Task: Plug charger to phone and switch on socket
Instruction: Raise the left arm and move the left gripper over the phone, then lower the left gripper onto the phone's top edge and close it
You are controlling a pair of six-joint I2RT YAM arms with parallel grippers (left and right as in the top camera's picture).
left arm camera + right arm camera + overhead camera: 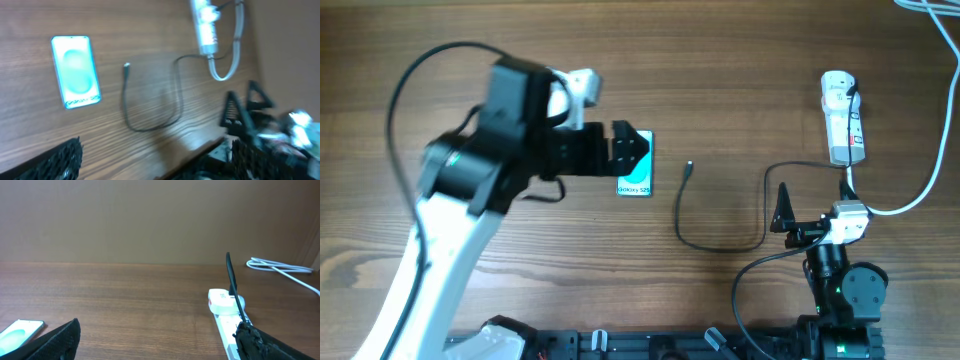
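Left gripper (638, 150): spread, empty, held over phone (635, 184), probably to steady it. Right gripper (156, 332): spread, empty, stationed beside charger (705, 245) and socket (841, 130).

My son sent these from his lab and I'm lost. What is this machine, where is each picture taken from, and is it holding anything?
Two robot arms at a wooden table. One picture looks straight down; the other two come from wrist cameras, with dark fingers at the bottom. On the table: a phone, a black charger cable, a white socket strip. The left gripper hovers over the phone, the right gripper is near the socket strip; both open, empty.
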